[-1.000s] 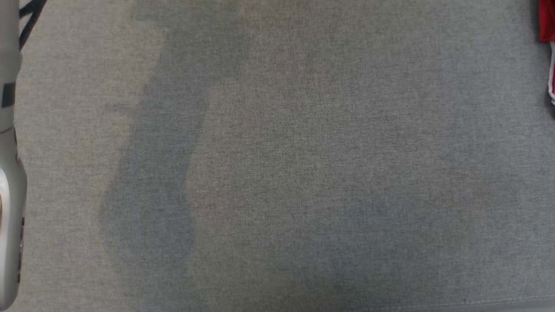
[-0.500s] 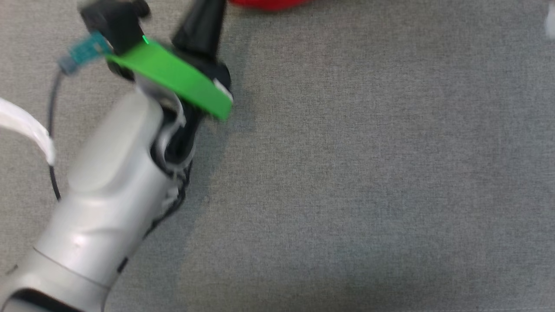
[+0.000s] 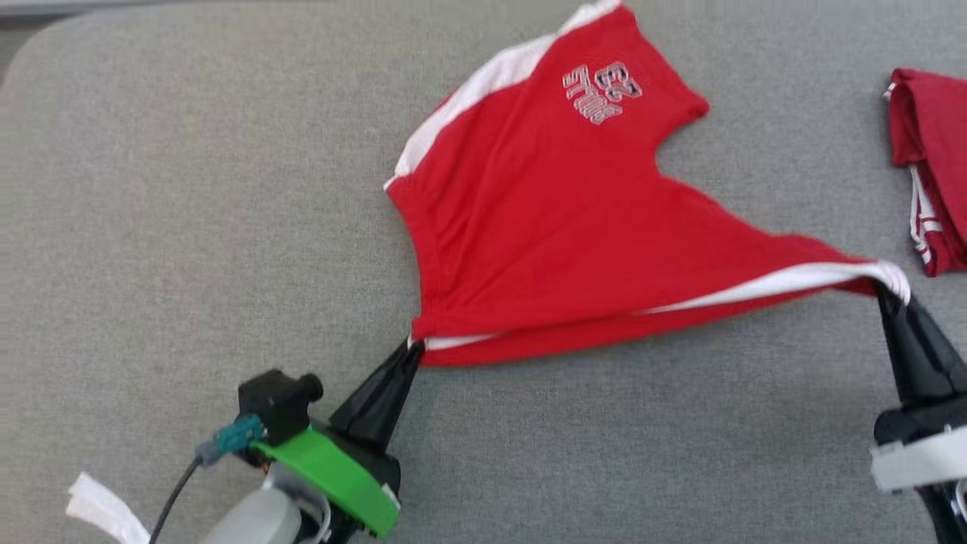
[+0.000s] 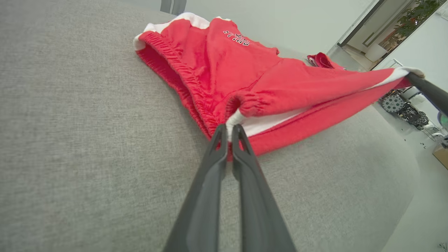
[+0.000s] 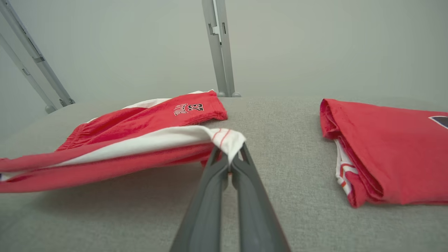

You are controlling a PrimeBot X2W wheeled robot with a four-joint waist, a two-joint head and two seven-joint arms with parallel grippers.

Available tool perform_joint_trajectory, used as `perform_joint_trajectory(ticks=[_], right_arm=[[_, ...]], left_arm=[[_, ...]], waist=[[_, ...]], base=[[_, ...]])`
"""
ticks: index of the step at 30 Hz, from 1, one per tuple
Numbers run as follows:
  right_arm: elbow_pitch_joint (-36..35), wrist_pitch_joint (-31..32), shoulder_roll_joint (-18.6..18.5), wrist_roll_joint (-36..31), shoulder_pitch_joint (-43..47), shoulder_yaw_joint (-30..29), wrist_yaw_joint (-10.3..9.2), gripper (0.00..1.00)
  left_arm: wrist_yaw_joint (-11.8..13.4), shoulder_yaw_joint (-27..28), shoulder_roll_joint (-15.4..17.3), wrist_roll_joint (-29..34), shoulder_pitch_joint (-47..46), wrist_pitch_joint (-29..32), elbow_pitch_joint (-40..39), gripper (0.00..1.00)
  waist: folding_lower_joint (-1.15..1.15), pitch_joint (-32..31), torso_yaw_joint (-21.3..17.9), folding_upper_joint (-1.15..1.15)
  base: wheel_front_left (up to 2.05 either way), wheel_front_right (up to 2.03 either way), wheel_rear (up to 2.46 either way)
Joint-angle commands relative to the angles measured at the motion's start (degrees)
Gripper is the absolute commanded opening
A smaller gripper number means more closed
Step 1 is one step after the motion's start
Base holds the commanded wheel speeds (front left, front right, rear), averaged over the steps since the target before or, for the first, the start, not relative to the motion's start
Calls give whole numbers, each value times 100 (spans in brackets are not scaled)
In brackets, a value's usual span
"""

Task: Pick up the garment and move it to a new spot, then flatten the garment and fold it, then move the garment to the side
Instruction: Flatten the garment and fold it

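The garment (image 3: 559,227) is a pair of red shorts with white side stripes and a printed number, spread on the grey cushioned surface (image 3: 189,227). My left gripper (image 3: 412,349) is shut on the waistband corner at the near left; the left wrist view shows the garment (image 4: 245,80) pinched there by that gripper (image 4: 228,128). My right gripper (image 3: 885,289) is shut on the white-striped leg corner at the right, lifted slightly off the surface. In the right wrist view the garment (image 5: 140,140) stretches left from that gripper (image 5: 229,154).
A second folded red garment (image 3: 933,166) lies at the right edge of the surface, also seen as a folded red garment (image 5: 385,150). Metal frame posts (image 5: 220,49) stand behind the surface. The cushion's rounded far-left corner (image 3: 30,45) shows.
The head camera has swung, bringing the garment and both grippers into view; earlier it showed mostly bare grey surface. Any real move of the garment cannot be told apart from this.
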Motion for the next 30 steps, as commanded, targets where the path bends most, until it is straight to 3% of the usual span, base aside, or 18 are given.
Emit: perform_joint_trajectory(ticks=[1, 5, 10, 19, 26, 30], right_arm=[[-145, 25, 18, 44, 358, -83, -20, 0], [-704, 162, 53, 11, 1097, -291, -23, 0], [-1196, 614, -63, -151, 1245, -390, -21, 0], [-558, 1846, -841, 157, -440, 115, -15, 0], [346, 2815, -1660, 755, -2235, 1137, -14, 0], [809, 3234, -2026, 952, -3245, 1876, -15, 0]], left_arm=[[99, 133, 134, 80, 397, -16, -93, 0], [300, 370, 290, 239, 1065, -17, -638, 0], [437, 429, 332, 191, 1410, 7, -1240, 0], [244, 450, -440, -392, 344, 439, -1111, 0], [44, 511, -983, -890, -572, 592, -228, 0], [-6, 512, -1131, -1101, -976, 580, 264, 0]], waist=[[0, -776, 57, 0], [0, -952, 61, 0], [0, -951, 106, 0], [0, -456, 569, 0], [0, 27, 979, 0], [0, 294, 1176, 0]], base=[[0, 0, 0], [0, 0, 0], [0, 0, 0], [0, 0, 0], [0, 0, 0], [0, 0, 0]])
